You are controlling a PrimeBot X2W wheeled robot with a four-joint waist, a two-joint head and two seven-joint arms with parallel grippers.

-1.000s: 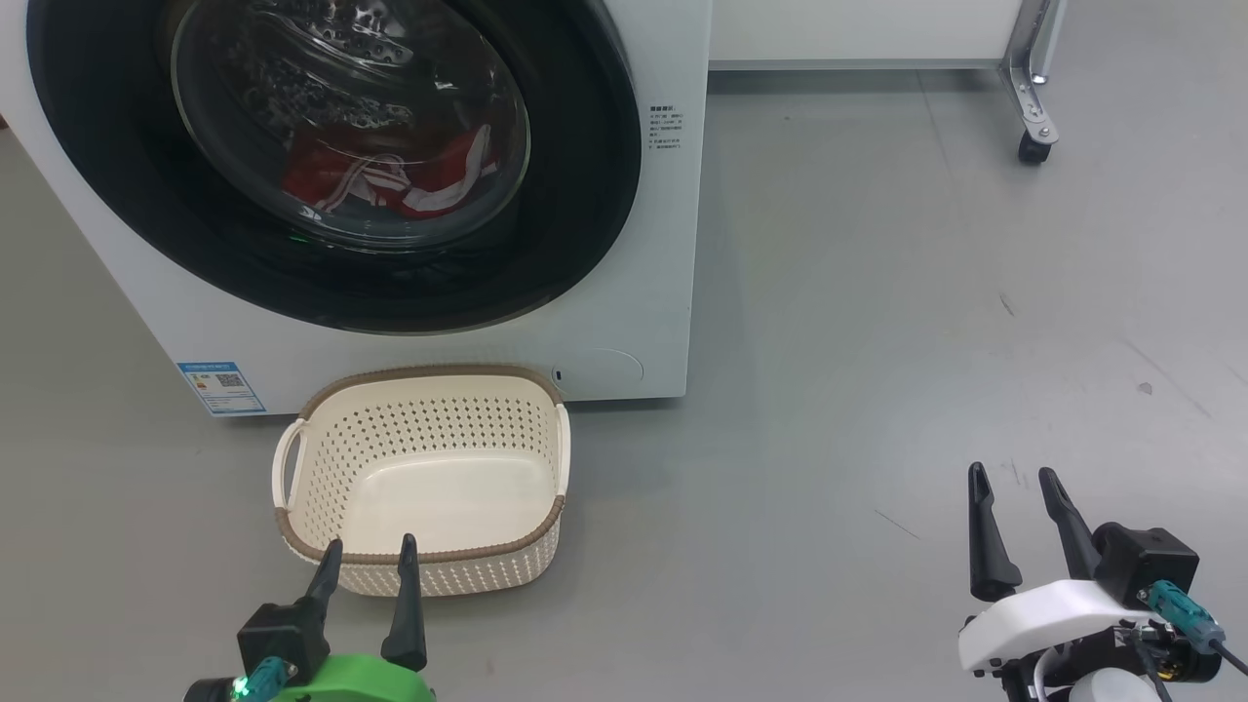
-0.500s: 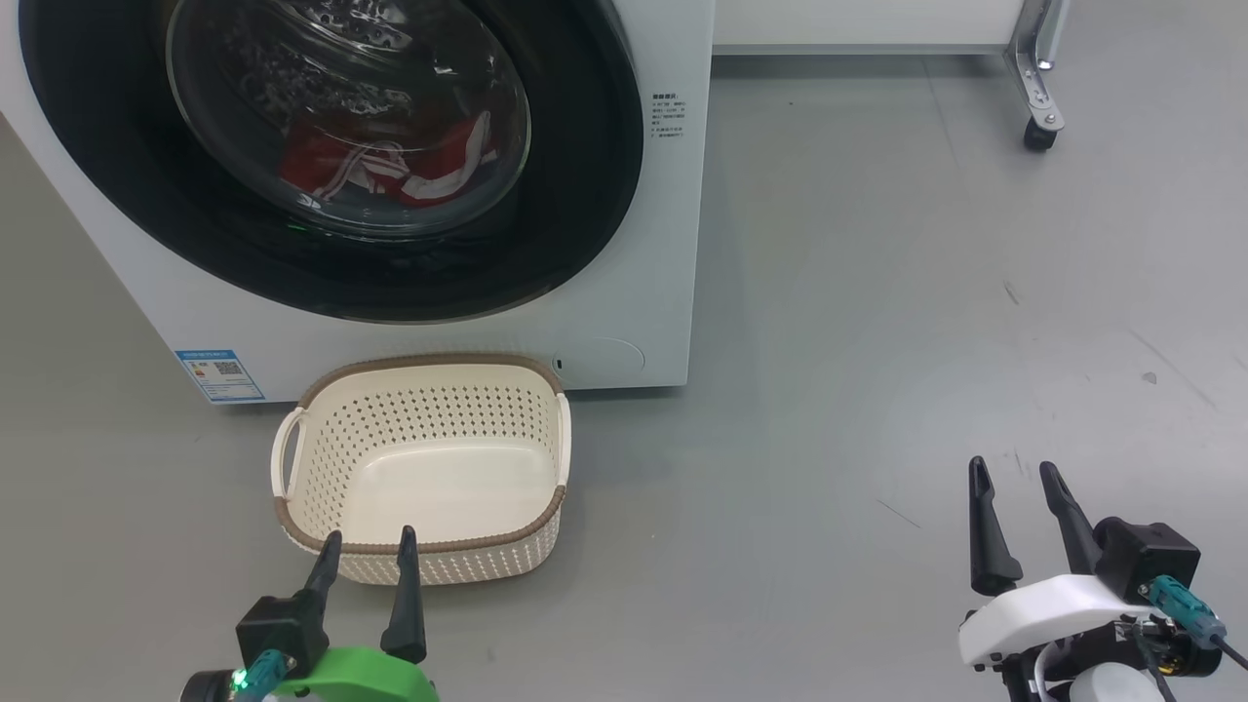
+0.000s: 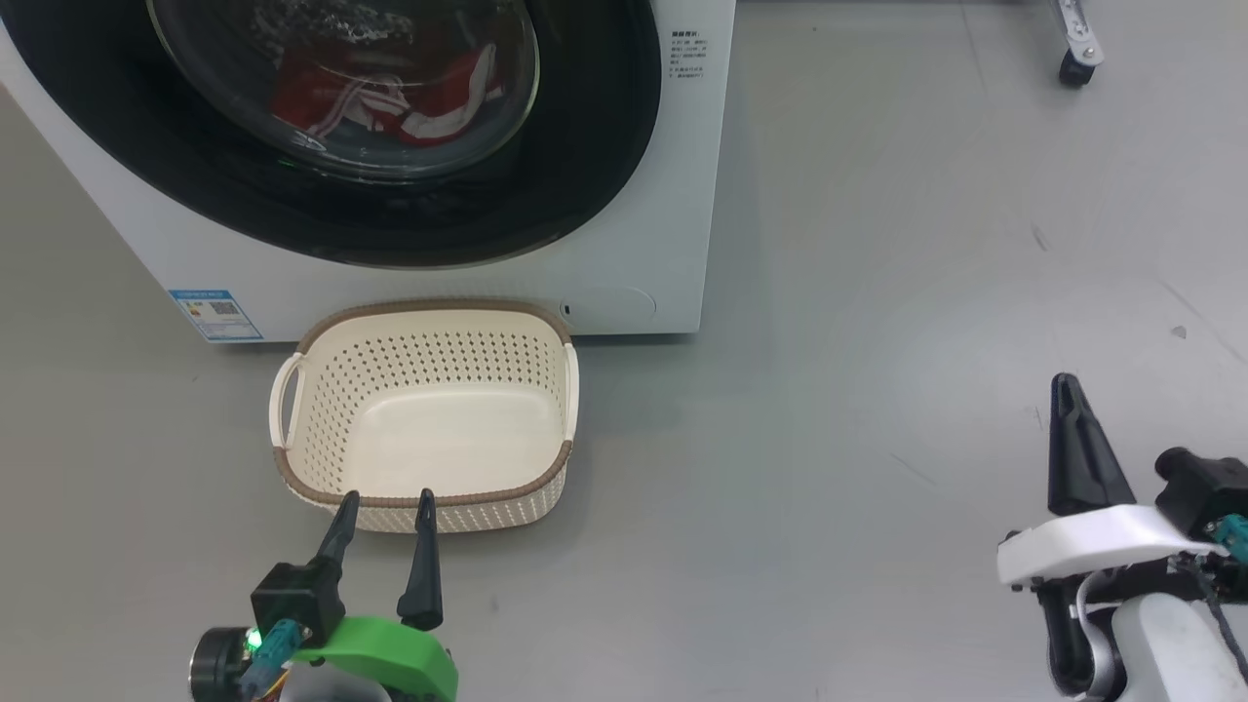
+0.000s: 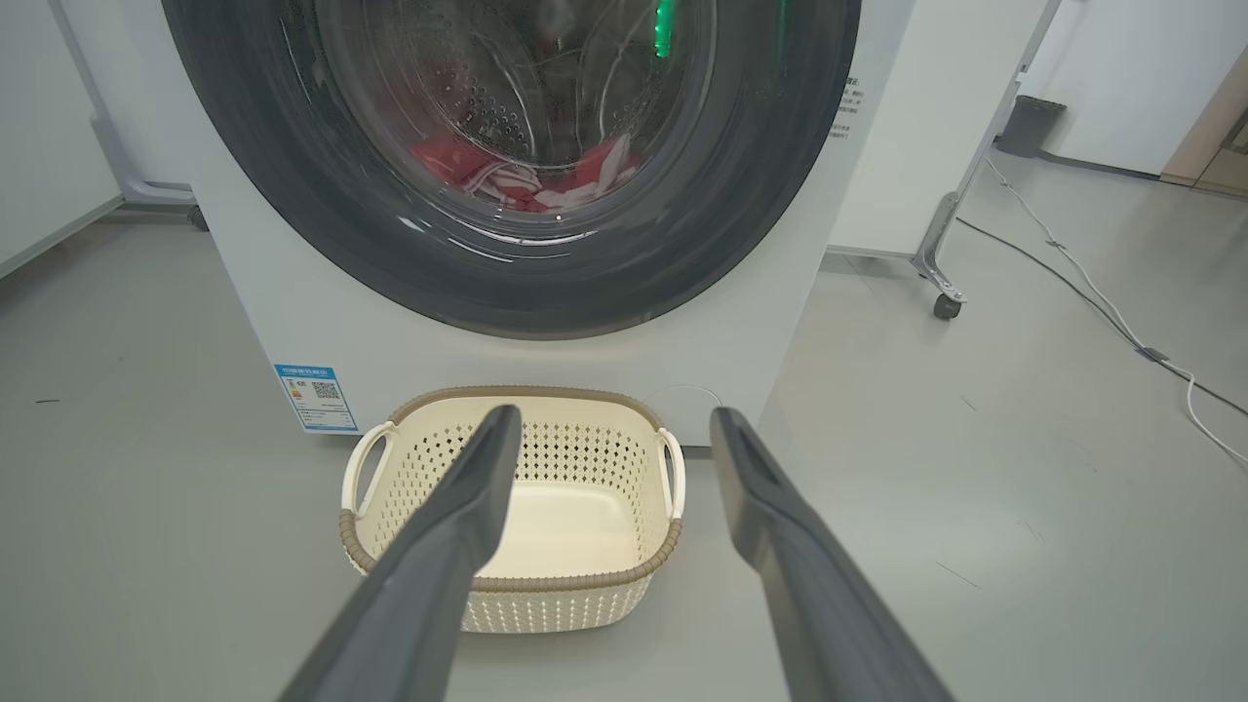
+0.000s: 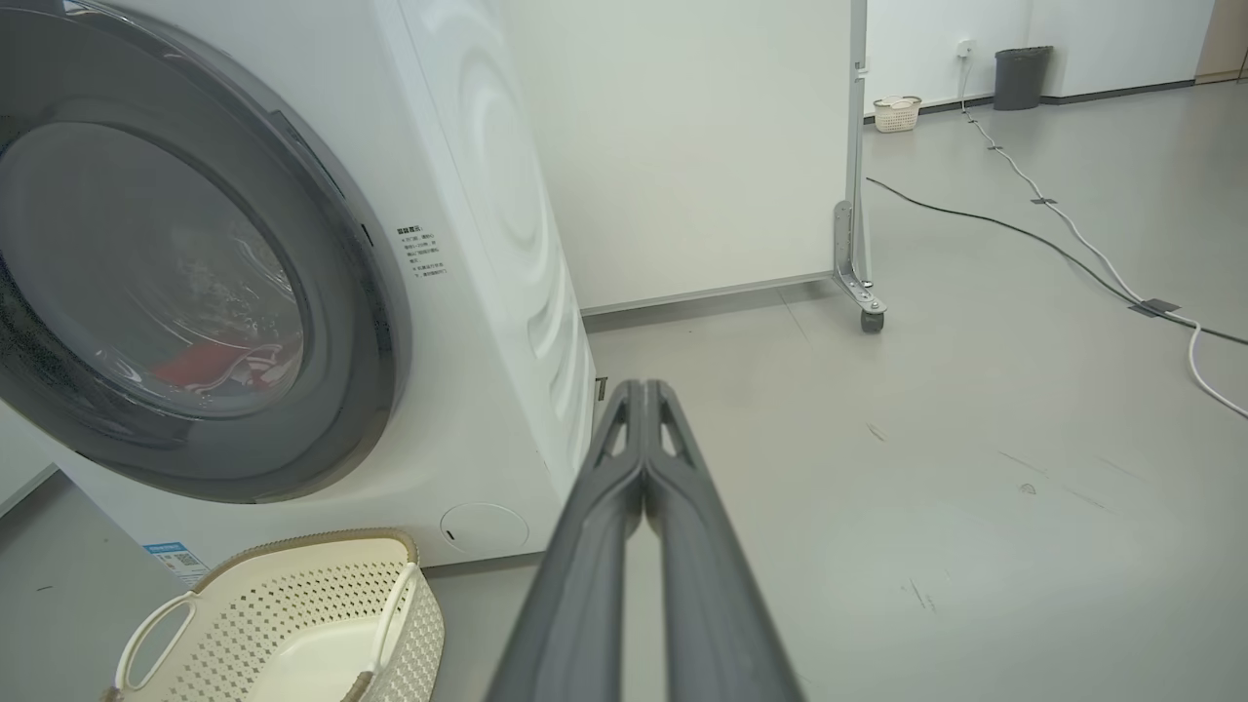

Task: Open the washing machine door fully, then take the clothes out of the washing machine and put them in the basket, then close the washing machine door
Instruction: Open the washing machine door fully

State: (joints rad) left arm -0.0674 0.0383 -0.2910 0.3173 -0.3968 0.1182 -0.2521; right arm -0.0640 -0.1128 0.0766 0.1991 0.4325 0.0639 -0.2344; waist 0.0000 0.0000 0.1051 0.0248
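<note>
Head view: basket (image 3: 429, 306) fronts closed door (image 3: 585, 175); caster (image 3: 1072, 68) beyond; left gripper (image 3: 387, 497) spread; right gripper (image 3: 1066, 390) pinched.

Grey floor (image 5: 975, 439), white wheeled partition (image 5: 682, 146), cables (image 5: 1111, 276) trailing across

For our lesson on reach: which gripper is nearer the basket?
Left. The left gripper hangs at the near rim of the basket; the right gripper is far off to its right.

The basket (image 3: 426, 421) sits before the washing machine (image 3: 624, 224), clothes (image 3: 385, 93) inside
</note>
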